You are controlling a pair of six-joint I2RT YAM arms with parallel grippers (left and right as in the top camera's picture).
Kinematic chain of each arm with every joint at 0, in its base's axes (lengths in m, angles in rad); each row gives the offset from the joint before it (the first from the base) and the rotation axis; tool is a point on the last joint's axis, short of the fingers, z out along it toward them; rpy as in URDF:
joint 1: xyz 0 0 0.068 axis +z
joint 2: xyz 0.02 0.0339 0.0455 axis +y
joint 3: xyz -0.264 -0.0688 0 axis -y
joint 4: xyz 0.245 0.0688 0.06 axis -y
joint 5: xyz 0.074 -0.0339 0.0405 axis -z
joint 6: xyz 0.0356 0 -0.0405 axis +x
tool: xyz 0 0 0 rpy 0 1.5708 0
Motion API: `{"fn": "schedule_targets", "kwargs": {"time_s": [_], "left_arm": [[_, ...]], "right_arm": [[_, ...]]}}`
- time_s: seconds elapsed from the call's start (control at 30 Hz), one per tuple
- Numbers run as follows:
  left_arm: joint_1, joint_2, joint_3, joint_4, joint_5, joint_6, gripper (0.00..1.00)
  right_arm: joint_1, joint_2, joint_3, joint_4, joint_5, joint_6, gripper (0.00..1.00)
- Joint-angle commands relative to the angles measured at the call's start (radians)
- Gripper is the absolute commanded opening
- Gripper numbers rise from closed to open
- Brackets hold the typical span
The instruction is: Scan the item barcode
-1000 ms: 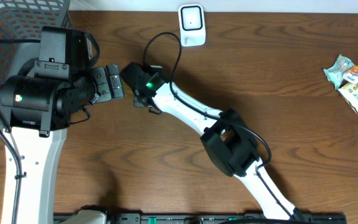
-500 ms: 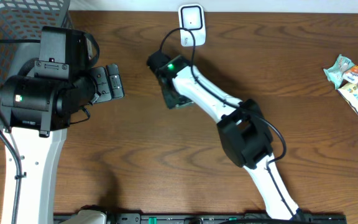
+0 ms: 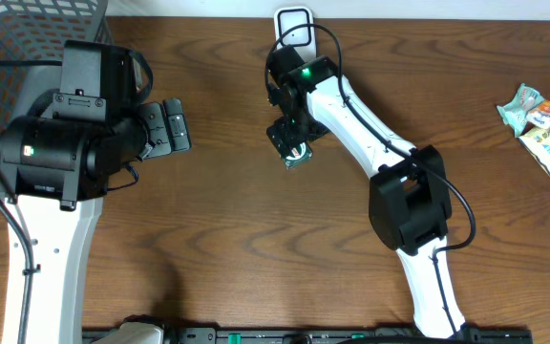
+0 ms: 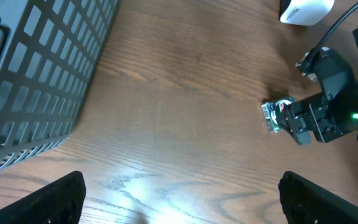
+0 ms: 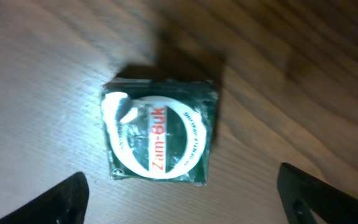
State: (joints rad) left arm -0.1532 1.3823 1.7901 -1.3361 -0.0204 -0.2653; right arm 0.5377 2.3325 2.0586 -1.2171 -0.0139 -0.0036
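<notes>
On table [image 3: 208, 239]: 1 green box [image 5: 159, 132], loose under wide right tool [image 5: 185, 199]; left tool [image 4: 188, 199] wide; 1 scanner [image 3: 292, 24].

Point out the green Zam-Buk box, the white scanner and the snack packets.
green Zam-Buk box [image 5: 159, 140]: right wrist view, middle of its printed top face.
white scanner [image 3: 290, 24]: overhead view, its white front face.
snack packets [image 3: 545, 122]: overhead view, middle of the pile.

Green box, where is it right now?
Overhead, the green box lies on the table directly beneath the right pincer, just in front of the white scanner.
</notes>
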Motion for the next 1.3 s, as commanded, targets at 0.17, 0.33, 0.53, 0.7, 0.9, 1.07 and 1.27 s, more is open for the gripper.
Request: {"fn": "schedule_targets", "kwargs": {"time_s": [0.17,0.33,0.53,0.7,0.9,1.07,1.27], "left_arm": [[0.003,-0.002,-0.006,-0.003,0.006,-0.002,0.98],[0.003,-0.002,-0.006,-0.003,0.006,-0.002,0.98],[0.003,-0.002,-0.006,-0.003,0.006,-0.002,0.98],[0.003,-0.002,-0.006,-0.003,0.006,-0.002,0.98],[0.003,-0.002,-0.006,-0.003,0.006,-0.002,0.98],[0.003,-0.002,-0.006,-0.003,0.006,-0.002,0.98],[0.003,-0.002,-0.006,-0.003,0.006,-0.002,0.98]], "right_arm": [[0.006,-0.019,-0.076,0.010,-0.107,-0.065,0.71],[0.007,-0.019,-0.154,0.025,-0.048,-0.038,0.65],[0.002,-0.019,-0.159,-0.041,0.031,0.070,0.59],[0.002,-0.019,-0.153,-0.084,0.113,0.086,0.59],[0.013,-0.019,-0.106,-0.181,-0.149,0.097,0.57],[0.020,-0.019,-0.021,-0.330,-0.255,0.096,0.49],[0.034,-0.019,-0.002,-0.216,-0.277,0.097,0.19]]}}
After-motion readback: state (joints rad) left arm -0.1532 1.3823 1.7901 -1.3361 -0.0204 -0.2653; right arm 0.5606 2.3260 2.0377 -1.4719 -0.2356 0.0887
